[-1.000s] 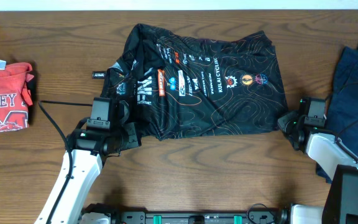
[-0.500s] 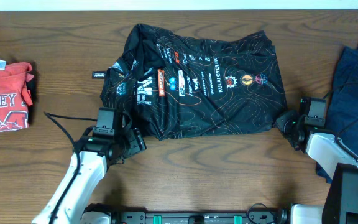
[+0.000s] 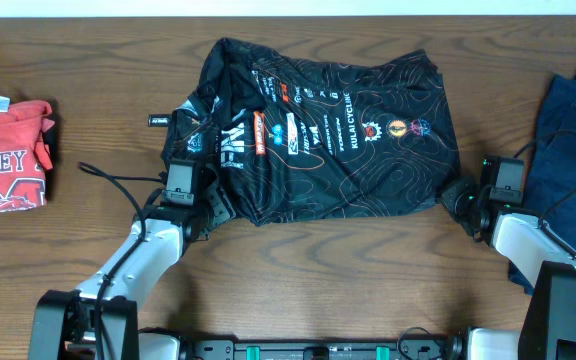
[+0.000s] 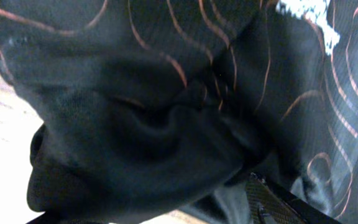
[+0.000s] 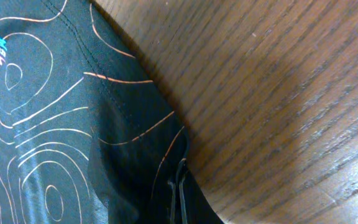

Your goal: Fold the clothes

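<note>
Left gripper sits at jersey edge overhead, jaw state untellable behind bunched cloth in wrist view; only right wrist view shows right gripper jaws pressed together, hem alongside

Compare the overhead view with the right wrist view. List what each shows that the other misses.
Only overhead: the whole black jersey spread out, a red shirt at far left, a blue garment at far right, and the left fingers at the jersey's lower left edge. Only right wrist: the stitched hem close up, and the right fingers shut on that corner. Both: the jersey's wavy orange lines and the wooden table.
</note>
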Motion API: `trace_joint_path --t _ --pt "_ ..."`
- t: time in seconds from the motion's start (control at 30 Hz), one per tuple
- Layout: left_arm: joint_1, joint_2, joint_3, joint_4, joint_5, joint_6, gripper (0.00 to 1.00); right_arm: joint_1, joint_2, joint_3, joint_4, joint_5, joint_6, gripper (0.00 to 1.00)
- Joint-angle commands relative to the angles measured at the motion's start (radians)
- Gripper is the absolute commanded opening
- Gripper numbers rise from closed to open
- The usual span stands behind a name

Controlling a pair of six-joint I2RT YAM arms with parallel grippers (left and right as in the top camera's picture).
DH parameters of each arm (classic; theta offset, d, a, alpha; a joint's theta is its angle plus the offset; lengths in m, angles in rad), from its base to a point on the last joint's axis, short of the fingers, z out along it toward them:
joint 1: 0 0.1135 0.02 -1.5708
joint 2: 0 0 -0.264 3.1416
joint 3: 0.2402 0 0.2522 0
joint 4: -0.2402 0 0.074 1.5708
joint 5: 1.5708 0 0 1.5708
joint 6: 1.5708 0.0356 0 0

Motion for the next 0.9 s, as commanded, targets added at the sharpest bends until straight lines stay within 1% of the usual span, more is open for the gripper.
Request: trace_joint_path --t 0.0,0.03,0.07,0.1,0.3,0.43,0.6,0.87 --pt "0.014 0.044 -0.018 0.002 -0.067 -0.045 0.60 0.001 0.049 -0.050 -0.033 -0.002 -0.024 0.01" --pt "0.021 0.044 -0.018 0.014 -0.065 -0.045 0.51 0.001 0.049 -0.050 -0.033 -0.002 -0.024 0.01" --pt "0.027 0.044 -0.018 0.021 -0.065 -0.050 0.30 0.001 0.049 -0.050 -0.032 -0.002 -0.024 0.01" --pt "0.032 0.044 -0.018 0.026 -0.065 -0.059 0.06 0.001 0.049 -0.050 -0.031 -0.002 -0.031 0.01" --pt "0.038 0.039 -0.018 0.020 -0.038 -0.066 0.06 -0.002 0.047 -0.050 -0.037 -0.002 -0.038 0.01" --pt "0.038 -0.005 -0.018 -0.015 -0.023 -0.050 0.06 -0.017 0.025 -0.049 -0.050 -0.002 -0.065 0.01" --pt "0.038 -0.138 -0.018 -0.081 -0.024 -0.043 0.06 -0.026 -0.048 -0.047 -0.097 0.006 -0.101 0.01" --pt "0.038 -0.388 -0.018 -0.275 -0.024 -0.035 0.06 -0.026 -0.147 -0.047 -0.182 0.043 -0.101 0.01"
